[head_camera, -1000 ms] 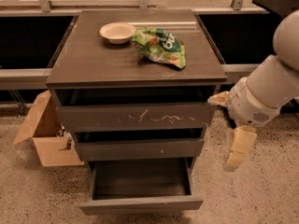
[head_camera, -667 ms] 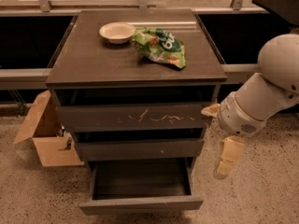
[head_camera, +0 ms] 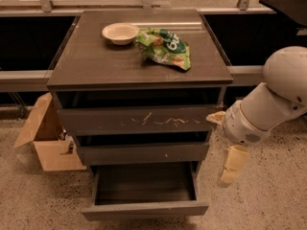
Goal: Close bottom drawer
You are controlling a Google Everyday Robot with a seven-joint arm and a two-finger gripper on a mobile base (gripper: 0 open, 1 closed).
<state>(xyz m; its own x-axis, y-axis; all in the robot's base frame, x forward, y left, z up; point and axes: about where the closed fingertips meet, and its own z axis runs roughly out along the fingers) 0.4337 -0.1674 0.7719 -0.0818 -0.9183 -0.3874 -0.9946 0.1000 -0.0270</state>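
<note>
The bottom drawer (head_camera: 145, 208) is pulled out from the dark grey-brown cabinet, and its shallow box shows nothing inside. Its plain front panel faces me at the lower edge of the camera view. Above it are the middle drawer front with a small white speck (head_camera: 143, 153) and the taller top drawer front with white scratch marks (head_camera: 136, 120). My gripper (head_camera: 232, 164) hangs from the white arm (head_camera: 268, 107) to the right of the cabinet. It is about level with the open drawer's right side and apart from it.
A white bowl (head_camera: 120, 32) and a green snack bag (head_camera: 164, 47) lie on the cabinet top (head_camera: 96, 66). An open cardboard box (head_camera: 45, 138) stands on the speckled floor left of the cabinet. Dark benches run behind on both sides.
My arm and gripper have moved left and a little down, closer to the cabinet's right side. The drawers have not moved.
</note>
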